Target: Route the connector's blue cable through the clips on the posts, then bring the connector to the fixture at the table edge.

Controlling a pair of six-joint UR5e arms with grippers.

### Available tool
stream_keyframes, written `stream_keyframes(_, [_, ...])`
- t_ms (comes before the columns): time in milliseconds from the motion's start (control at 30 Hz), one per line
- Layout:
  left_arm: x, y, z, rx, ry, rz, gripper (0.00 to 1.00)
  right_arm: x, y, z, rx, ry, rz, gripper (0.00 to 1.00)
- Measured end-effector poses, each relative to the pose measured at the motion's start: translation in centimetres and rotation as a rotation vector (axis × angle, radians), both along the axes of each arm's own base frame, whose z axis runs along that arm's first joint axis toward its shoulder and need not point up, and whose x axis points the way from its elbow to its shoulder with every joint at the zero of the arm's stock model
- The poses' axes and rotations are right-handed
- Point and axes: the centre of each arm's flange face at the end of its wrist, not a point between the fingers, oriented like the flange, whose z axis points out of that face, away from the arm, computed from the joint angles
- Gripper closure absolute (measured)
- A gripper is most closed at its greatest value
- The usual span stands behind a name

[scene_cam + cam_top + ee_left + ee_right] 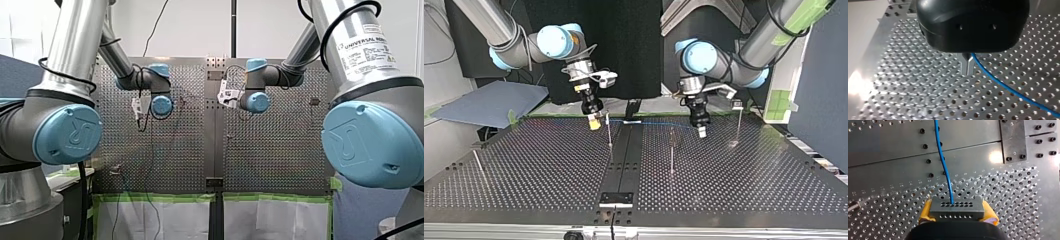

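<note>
Label (pixel 367 50) beginning "UNIVERSAL" on my right arm (pixel 350 60), connector (pixel 956 207) clamped between my right gripper's (pixel 957 214) yellow pads (pixel 925 212), near the tabletop's (pixel 549 165) arm-side edge, blue cable (pixel 944 165) leaving its holed face, stretched along that edge to my left gripper (pixel 968 65), whose narrow jaws pinch it.

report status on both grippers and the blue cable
Right gripper shut on connector. Left gripper shut on blue cable, which spans between the two. Posts close by, clipping not discernible. Nothing seen in the way.
</note>
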Motion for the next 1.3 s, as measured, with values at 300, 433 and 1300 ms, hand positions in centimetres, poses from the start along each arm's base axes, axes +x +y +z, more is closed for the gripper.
stream_keyframes(300, [1.1,-0.1,-0.1,-0.014,-0.013,-0.002,1.00,0.0,-0.1,-0.1,-0.001,-0.001,0.001,1.00])
stream_keyframes(433, [1.3,0.1,0.0,-0.017,-0.016,0.002,1.00,0.1,-0.1,-0.2,0.000,-0.001,0.000,1.00])
stream_keyframes(1300, [2.8,1.1,0.8,-0.022,-0.049,-0.015,1.00,-1.6,-2.4,-0.3,0.002,-0.018,-0.027,1.00])
